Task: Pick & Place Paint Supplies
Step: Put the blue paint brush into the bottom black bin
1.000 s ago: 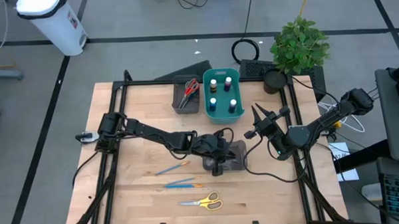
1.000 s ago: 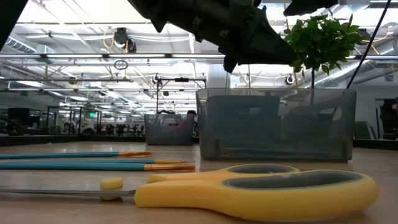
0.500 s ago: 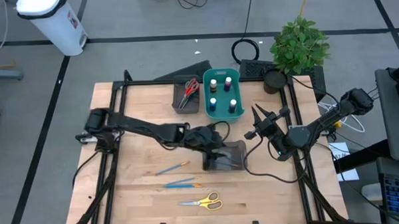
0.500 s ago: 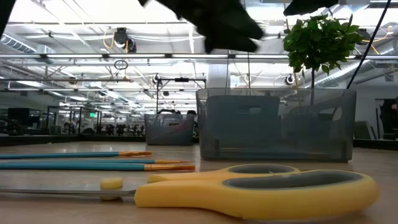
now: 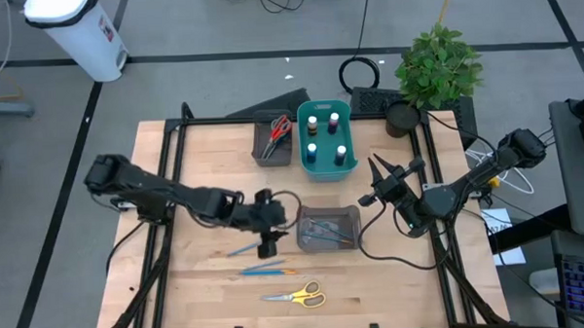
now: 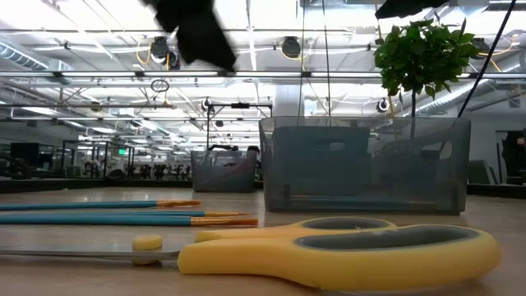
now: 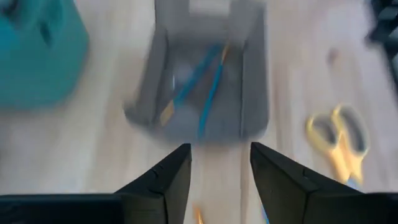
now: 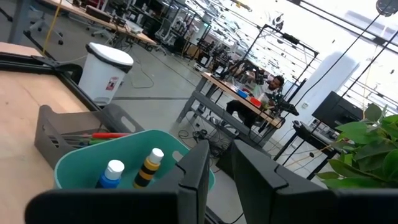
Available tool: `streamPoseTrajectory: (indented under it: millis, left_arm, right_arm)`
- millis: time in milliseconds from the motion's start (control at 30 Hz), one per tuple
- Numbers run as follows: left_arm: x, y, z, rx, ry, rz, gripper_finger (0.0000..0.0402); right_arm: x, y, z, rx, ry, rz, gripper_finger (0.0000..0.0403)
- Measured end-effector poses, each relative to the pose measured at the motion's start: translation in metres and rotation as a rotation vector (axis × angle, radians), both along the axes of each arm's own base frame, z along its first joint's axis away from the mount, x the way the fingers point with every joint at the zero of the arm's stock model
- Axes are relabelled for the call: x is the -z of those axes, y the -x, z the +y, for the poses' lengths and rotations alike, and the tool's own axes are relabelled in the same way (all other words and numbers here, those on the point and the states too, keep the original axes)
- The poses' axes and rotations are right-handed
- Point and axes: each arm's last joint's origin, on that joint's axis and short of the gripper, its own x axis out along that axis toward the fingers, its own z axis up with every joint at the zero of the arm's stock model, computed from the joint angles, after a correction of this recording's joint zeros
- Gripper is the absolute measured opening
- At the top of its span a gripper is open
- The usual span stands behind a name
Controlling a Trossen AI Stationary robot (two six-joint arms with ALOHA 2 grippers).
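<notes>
My left gripper hovers open and empty above the table, just left of a dark grey tray. In the left wrist view its fingers point at that tray, where two blue brushes lie. Three more brushes and the yellow scissors lie flat on the table nearer the front edge. In the low view those scissors and brushes fill the foreground. My right gripper waits open, right of the teal bin that holds the paint bottles.
A second dark grey tray left of the teal bin holds red and green scissors. A potted plant stands at the far right corner. A black frame borders the table. Bare wood lies left of the brushes.
My left gripper has drawn back from above the dark grey tray toward the table's left edge. The tray, covered by the gripper before, now shows brushes lying inside it.
</notes>
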Motion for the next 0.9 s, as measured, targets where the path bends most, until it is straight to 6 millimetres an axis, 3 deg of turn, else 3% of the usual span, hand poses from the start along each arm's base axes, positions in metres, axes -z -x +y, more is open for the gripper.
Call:
streamPoseTrajectory:
  millis: [200, 333, 567, 900]
  left_arm:
    - [0.064, 0.021, -0.007, -0.089, 0.072, 0.132, 0.0170]
    - [0.090, 0.031, -0.003, -0.147, 0.105, 0.140, 0.0170]
    - [0.110, 0.028, -0.002, -0.149, 0.083, 0.077, 0.0170]
    - [0.140, 0.020, -0.004, -0.109, 0.012, 0.128, 0.0170]
  right_arm:
    - [0.000, 0.000, 0.000, 0.000, -0.004, -0.007, 0.0059]
    - [-0.001, 0.000, 0.000, -0.001, -0.006, -0.012, 0.0059]
    - [-0.001, 0.000, 0.000, -0.002, -0.008, -0.016, 0.0059]
    - [-0.001, 0.001, 0.001, -0.006, -0.008, -0.015, 0.0059]
